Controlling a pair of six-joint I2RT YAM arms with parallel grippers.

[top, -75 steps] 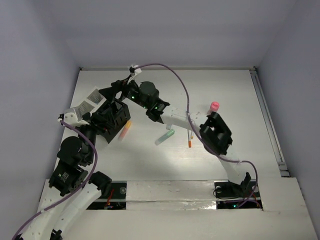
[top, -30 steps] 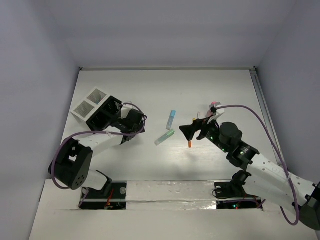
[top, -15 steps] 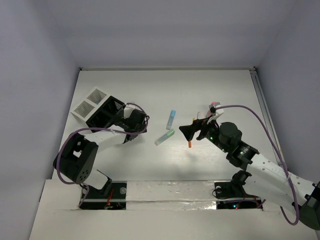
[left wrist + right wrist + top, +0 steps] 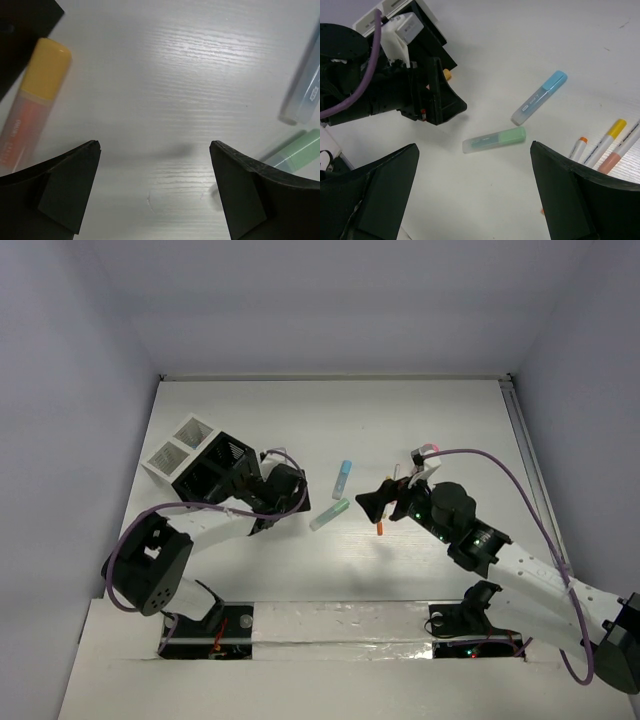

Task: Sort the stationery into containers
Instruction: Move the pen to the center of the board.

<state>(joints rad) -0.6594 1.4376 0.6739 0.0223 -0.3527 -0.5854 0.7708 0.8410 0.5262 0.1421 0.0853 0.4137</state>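
Loose stationery lies mid-table: a green marker [image 4: 329, 514] [image 4: 495, 140] [image 4: 296, 153], a blue marker [image 4: 343, 479] [image 4: 540, 97] [image 4: 304, 85] and thin white pens [image 4: 606, 144] with orange or yellow ends. An orange marker with a yellow cap [image 4: 35, 102] lies beside the black slotted organiser [image 4: 208, 474]. My left gripper [image 4: 296, 502] [image 4: 155, 150] hovers open over bare table between the orange marker and the green one. Open too, my right gripper [image 4: 375, 498] [image 4: 475, 150] hangs above the green marker, holding nothing.
Two white mesh cups [image 4: 180, 445] stand behind the organiser at the left. A small pink cup [image 4: 429, 450] sits behind the right arm. The left arm's black gripper [image 4: 437, 97] fills the upper left of the right wrist view.
My left gripper has moved right, away from the organiser and toward the green marker. My right gripper has shifted well to the right. Both stay open.
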